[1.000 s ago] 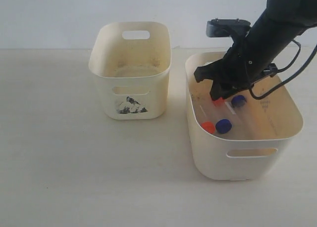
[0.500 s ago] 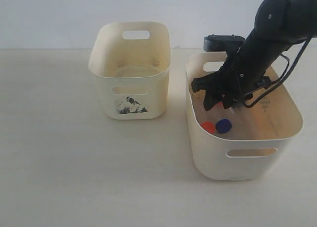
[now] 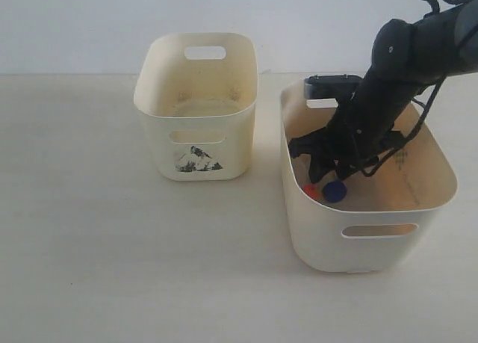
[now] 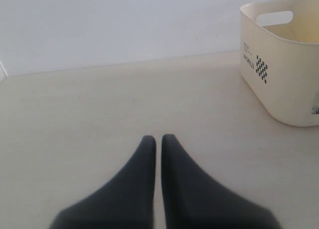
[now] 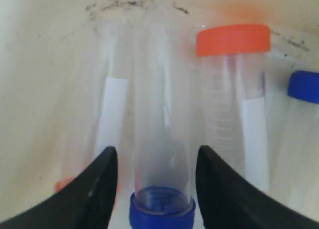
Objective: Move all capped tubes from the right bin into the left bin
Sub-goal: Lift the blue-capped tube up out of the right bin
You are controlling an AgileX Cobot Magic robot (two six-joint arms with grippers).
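The capped tubes (image 5: pixel 224 104) are clear plastic with white label strips (image 5: pixel 112 109) (no writing legible), capped orange-red or dark blue, lying in the right bin (image 3: pixel 358 246) toward its 8 o'clock corner. The right pincer (image 5: pixel 154 151) stands wide astride one blue-capped tube (image 5: pixel 162 139). The left bin (image 3: pixel 224 145), at 10 o'clock from the right one, carries a black-and-white picture sticker (image 3: pixel 196 160) and side print "WORLD" (image 4: pixel 248 59). The left pincer (image 4: pixel 155 138) is pressed narrow over the surface (image 4: pixel 99 99), empty.
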